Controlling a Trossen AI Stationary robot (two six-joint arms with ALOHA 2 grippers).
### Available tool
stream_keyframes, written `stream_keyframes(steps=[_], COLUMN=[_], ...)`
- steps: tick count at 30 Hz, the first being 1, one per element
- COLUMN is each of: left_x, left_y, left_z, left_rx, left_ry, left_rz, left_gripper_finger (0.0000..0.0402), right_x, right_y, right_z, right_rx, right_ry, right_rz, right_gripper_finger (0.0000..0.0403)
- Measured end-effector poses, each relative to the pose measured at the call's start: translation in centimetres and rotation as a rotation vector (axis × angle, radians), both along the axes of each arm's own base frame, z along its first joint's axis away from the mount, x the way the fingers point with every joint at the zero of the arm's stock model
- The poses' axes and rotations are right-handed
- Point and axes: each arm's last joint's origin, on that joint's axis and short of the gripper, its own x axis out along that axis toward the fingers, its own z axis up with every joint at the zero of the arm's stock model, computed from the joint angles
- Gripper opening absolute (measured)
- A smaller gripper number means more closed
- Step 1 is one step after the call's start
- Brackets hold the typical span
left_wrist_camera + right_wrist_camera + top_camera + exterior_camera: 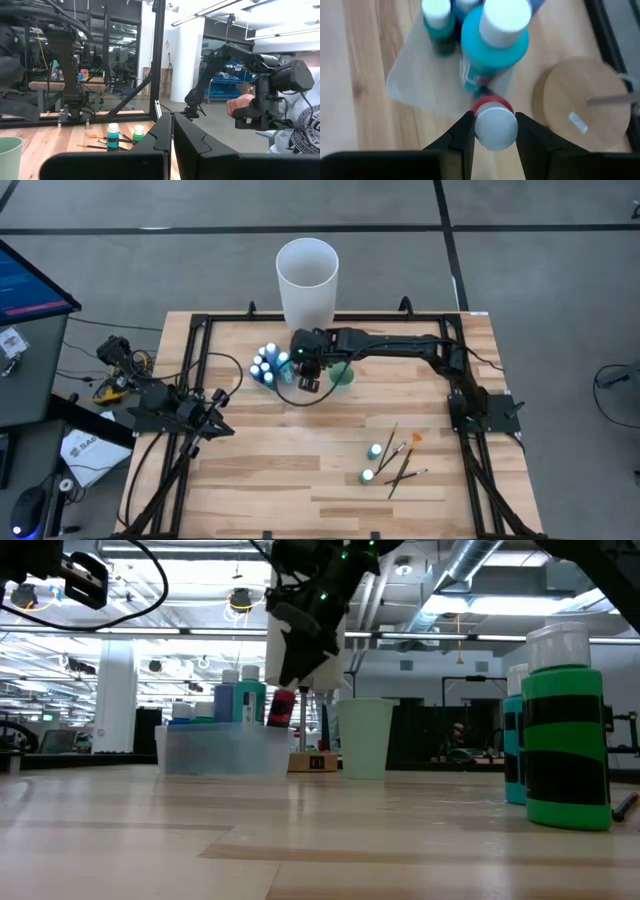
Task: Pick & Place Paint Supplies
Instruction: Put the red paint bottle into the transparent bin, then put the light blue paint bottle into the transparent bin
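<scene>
My right gripper (pixel 306 372) (pixel 494 134) hangs over a clear tray (pixel 225 750) (pixel 270 367) and is shut on a small reddish, white-capped bottle (pixel 282 708). Several blue and teal bottles (pixel 492 37) stand in the tray. Two more bottles (pixel 371 463), one green (pixel 565 740) and one teal, stand on the table's near right part. Four thin brushes (pixel 402 456), one orange-tipped, lie beside them. My left gripper (pixel 172 132) rests shut at the table's left side (pixel 205 415). My right gripper pinches the reddish bottle at its white cap (pixel 494 127) between the two fingers (pixel 462 137). It comes from above, pointing down. The bottle is lifted clear and hangs roughly upright below the fingers, its red body (pixel 282 710) at about the tray's rim height.
A tall white cylinder (pixel 307 280) stands at the far edge behind the tray. A small green cup (pixel 341 375) (pixel 365 738) sits just right of the tray, beside a round wooden disc (pixel 580 107). A person (pixel 300 125) shows beyond the table in the left wrist view.
</scene>
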Motion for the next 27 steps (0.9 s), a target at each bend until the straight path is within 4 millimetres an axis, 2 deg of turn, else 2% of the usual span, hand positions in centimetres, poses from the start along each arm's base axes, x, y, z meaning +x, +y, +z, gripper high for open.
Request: stream_keyframes(steps=[9, 27], left_x=[0.0, 0.0], left_y=[0.0, 0.0], left_z=[0.0, 0.1], left_rx=[-0.003, -0.007], left_ry=[-0.004, -0.009], left_rz=[-0.001, -0.001], left_gripper_finger=[0.0002, 0.0002], right_x=[0.3, 0.4], right_y=[-0.1, 0.1], right_z=[-1.7, -1.2], right_rx=[0.005, -0.019], right_ry=[0.053, 0.039], right_rz=[0.001, 0.040], right_gripper_finger=[0.0123, 0.0174])
